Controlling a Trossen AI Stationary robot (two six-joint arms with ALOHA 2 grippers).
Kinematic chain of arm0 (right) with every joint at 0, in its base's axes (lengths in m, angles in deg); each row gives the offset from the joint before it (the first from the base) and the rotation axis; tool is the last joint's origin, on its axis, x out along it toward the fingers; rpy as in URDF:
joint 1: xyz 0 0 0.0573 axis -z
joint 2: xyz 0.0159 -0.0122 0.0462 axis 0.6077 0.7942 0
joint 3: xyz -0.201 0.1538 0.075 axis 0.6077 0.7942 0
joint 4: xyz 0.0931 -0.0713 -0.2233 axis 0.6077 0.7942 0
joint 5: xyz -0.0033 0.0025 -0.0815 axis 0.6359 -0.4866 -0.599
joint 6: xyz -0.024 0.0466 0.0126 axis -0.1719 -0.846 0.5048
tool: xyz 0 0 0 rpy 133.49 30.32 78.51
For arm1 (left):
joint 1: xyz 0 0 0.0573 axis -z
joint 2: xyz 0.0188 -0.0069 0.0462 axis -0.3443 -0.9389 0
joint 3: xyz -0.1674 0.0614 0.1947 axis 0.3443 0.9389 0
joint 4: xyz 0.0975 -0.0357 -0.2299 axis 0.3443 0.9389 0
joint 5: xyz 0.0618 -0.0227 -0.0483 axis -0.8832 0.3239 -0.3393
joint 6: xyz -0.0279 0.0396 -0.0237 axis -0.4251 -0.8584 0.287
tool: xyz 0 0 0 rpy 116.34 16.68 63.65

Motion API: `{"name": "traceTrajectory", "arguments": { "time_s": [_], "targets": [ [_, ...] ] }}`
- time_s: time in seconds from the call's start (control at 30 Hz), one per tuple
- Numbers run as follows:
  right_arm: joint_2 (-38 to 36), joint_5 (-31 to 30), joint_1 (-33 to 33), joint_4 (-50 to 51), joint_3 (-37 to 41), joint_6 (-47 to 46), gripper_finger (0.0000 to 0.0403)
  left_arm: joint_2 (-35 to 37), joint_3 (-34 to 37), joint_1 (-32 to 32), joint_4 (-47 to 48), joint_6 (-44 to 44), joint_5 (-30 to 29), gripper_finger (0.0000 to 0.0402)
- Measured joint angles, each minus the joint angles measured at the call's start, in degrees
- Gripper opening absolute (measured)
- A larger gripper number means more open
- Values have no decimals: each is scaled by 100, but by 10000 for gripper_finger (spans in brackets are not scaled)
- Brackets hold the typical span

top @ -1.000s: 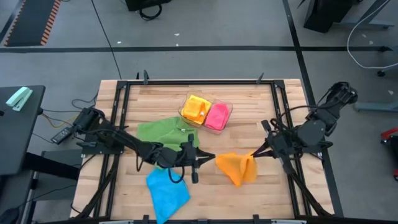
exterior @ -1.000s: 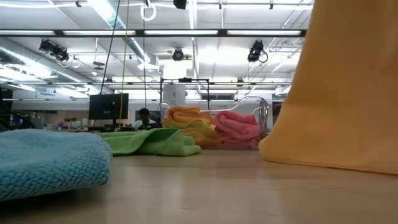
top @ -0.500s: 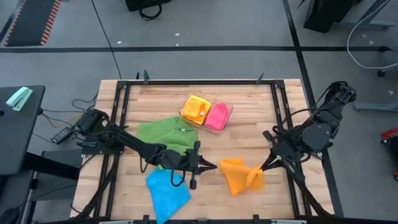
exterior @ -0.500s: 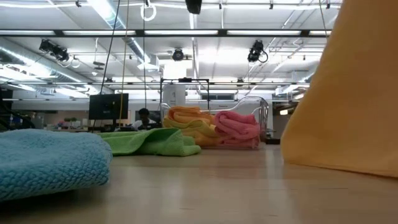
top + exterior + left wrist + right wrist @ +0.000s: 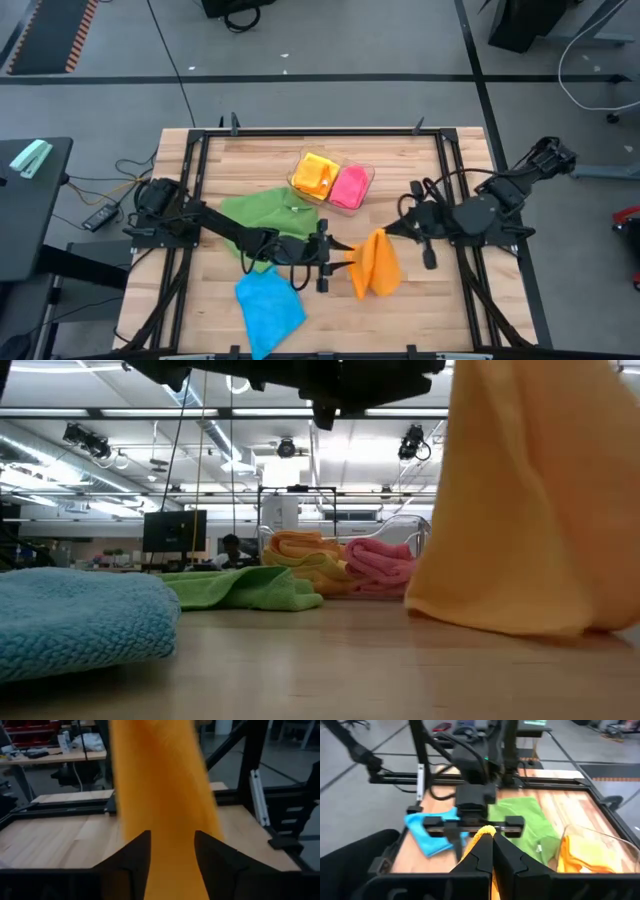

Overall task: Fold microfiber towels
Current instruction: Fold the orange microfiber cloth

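An orange towel (image 5: 372,268) hangs in a narrow bunch at the table's middle, and its lower edge (image 5: 500,622) lies on the wood. My right gripper (image 5: 386,234) reaches in from the right and is shut on the towel's top. From the left, my left gripper (image 5: 340,252) stands at the towel's left side. Its fingers are apart, with the orange cloth (image 5: 165,800) between them. A green towel (image 5: 265,212) lies crumpled behind the left arm. A blue towel (image 5: 268,305) lies spread near the front edge. My left gripper has orange cloth running between its open fingers (image 5: 135,855); whether they touch it, I cannot tell. My right gripper pinches the towel's top edge (image 5: 487,829) between its two fingertips, coming from the table's right and slanting slightly down. The towel hangs slack below the fingers, its lower end on the table.
A clear tray (image 5: 366,171) at the far middle holds a folded yellow towel (image 5: 315,175) and a folded pink one (image 5: 348,186). A dark metal frame (image 5: 300,131) borders the tabletop. Bare wood lies to the right of the orange towel.
My right gripper has gone toward the table's left and a little toward its far edge, bringing its end of the orange towel close to my left gripper. The towel was spread between the two grippers; it now hangs gathered in a narrow bunch. My left gripper has sunk slightly.
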Motion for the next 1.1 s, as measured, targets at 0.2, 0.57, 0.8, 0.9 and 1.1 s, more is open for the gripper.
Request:
{"name": "traceTrajectory", "arguments": {
  "time_s": [0.2,0.57,0.8,0.9,1.1],
  "targets": [
    [198,-1,412,-36,2,-39,10,0,-2,1,20,103,11,185],
    [201,5,757,-457,2,42,10,0,-4,-294,343,734,1,173],
    [191,2,762,-600,-231,202,10,-223,-18,-449,1016,1025,-4,169],
    [186,2,749,-470,-398,276,10,-328,0,-537,1353,1035,-20,162],
    [188,181,735,-163,-463,104,10,-361,-9,-672,1694,1060,-36,140]
  ]
}}
